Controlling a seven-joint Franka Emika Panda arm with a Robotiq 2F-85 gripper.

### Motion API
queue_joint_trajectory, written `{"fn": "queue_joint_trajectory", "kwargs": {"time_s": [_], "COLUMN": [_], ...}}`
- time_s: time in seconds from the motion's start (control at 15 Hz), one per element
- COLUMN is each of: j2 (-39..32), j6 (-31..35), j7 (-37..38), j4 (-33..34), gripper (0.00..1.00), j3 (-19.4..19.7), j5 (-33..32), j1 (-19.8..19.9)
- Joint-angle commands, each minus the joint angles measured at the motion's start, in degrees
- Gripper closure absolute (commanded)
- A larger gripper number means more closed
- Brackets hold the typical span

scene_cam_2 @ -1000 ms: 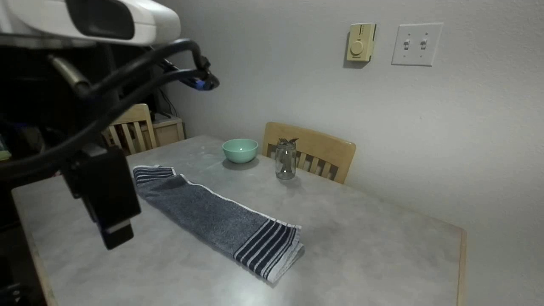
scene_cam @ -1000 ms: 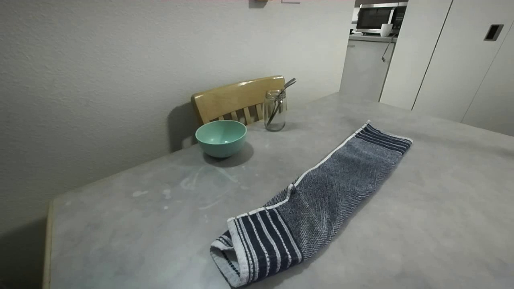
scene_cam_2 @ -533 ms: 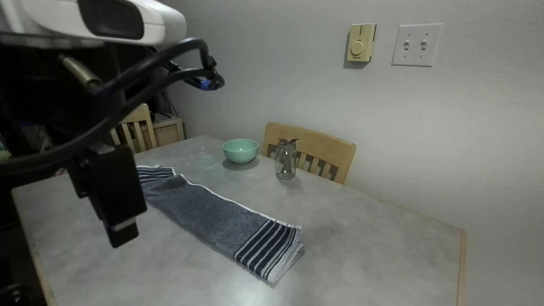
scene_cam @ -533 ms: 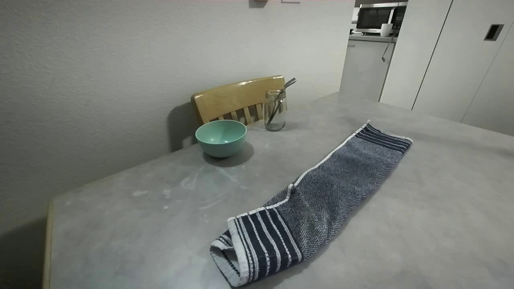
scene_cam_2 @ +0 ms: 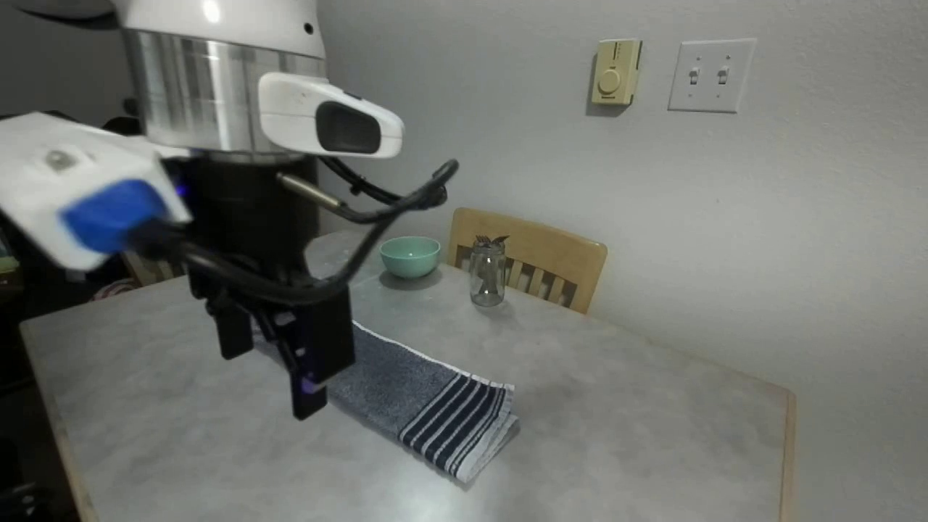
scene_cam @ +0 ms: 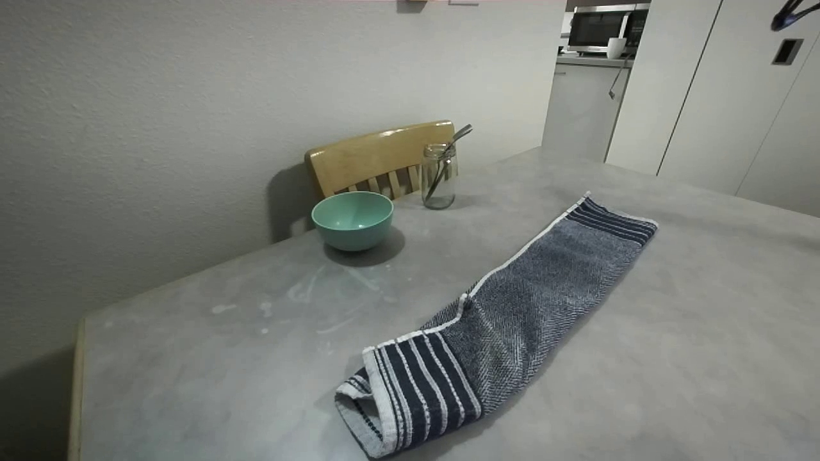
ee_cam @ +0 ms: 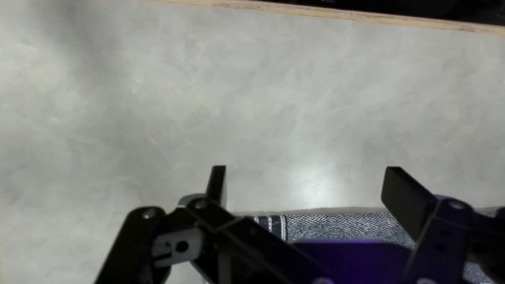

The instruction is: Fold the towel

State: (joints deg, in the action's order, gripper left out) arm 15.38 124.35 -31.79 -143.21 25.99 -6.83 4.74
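"Where's the towel [scene_cam_2: 417, 380] lying?"
"Stretched out on the bench [scene_cam_2: 631, 435]; in an exterior view it runs from far left to near right, and the end effector [scene_cam_2: 272, 380] hangs above the bench, in front of the towel's left part and hiding some of it; the two are apart; one striped end shows at the near right."
"And the fingers [ee_cam: 408, 201]?"
"Spread wide; in the wrist view the towel's long edge passes partly behind them."

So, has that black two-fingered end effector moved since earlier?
Yes: in an exterior view the end effector has shifted rightward in the image, nearer the rectangular beige thermostat.
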Motion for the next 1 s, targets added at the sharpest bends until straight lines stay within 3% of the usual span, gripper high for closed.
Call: {"fn": "queue_joint_trajectory", "kwargs": {"time_s": [0.0, 0.2, 0.67, 0.93], "j2": [-3.26, -9.38, -10.85, -15.87], "j6": [0.08, 0.07, 1.89, 3.59], "j7": [-2.02, -3.65, -2.38, -4.63], "j4": [1.44, 4.78, 5.84, 8.99], "gripper": [0.0, 0.0, 0.0, 0.0], "j3": [-3.36, -4.89, -5.89, -7.27], "j5": [2.03, 3.35, 1.85, 2.64], "j1": [2.49, 2.63, 3.49, 4.47]}}
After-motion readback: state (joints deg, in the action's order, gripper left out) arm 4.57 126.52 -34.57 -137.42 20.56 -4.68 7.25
